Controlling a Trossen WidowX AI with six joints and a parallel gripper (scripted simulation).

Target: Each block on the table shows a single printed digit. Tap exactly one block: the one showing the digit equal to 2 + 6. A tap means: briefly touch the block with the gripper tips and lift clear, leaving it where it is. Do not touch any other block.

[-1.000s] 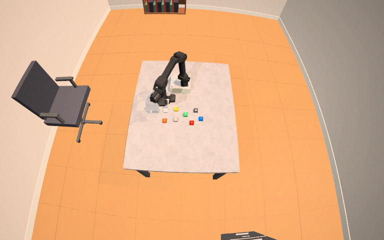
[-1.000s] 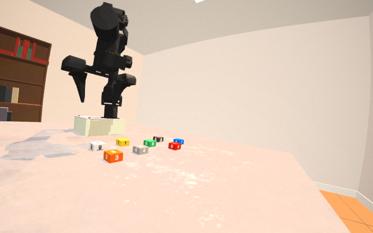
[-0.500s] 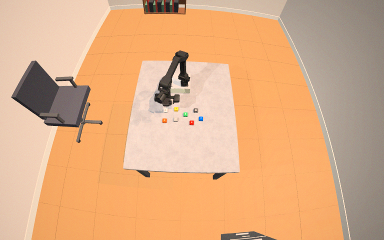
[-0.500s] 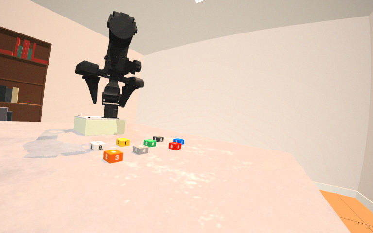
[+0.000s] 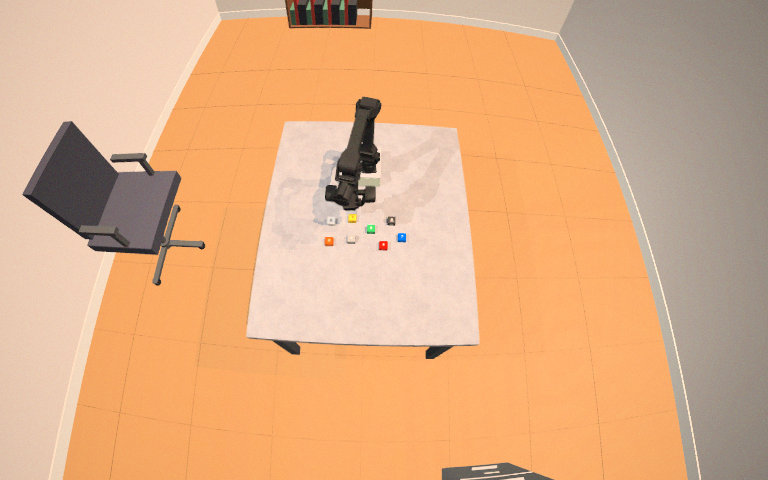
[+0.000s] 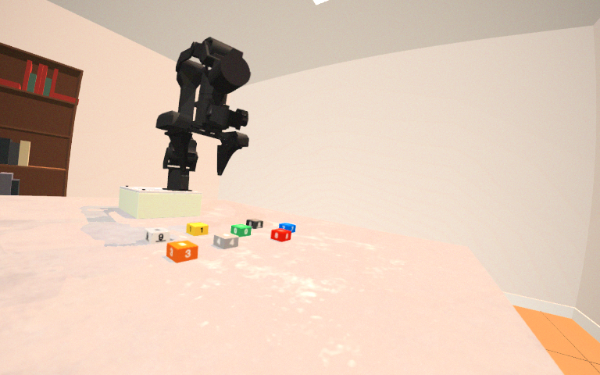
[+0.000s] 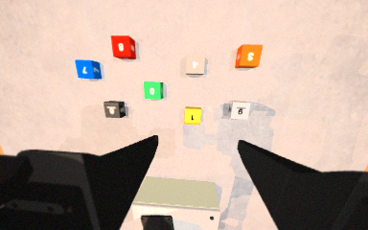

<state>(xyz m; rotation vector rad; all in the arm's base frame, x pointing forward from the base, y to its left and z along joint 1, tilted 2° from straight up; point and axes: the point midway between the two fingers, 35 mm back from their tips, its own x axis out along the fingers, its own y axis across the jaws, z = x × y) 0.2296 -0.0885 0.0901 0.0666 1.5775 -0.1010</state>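
From my remote station I find the black two-fingered tool (image 7: pixel 197 146) spread wide with nothing between its fingers, hanging high above the pale mottled counter (image 5: pixel 364 297) near the arm's cream base block (image 6: pixel 158 202). In the wrist view eight small cubes lie ahead. The red cube printed 8 (image 7: pixel 123 47) sits at eleven o'clock from the tool, in the far row, just beside the blue cube (image 7: pixel 87 69) and well apart from the orange cube (image 7: pixel 249 56) at one o'clock. The tool touches no cube
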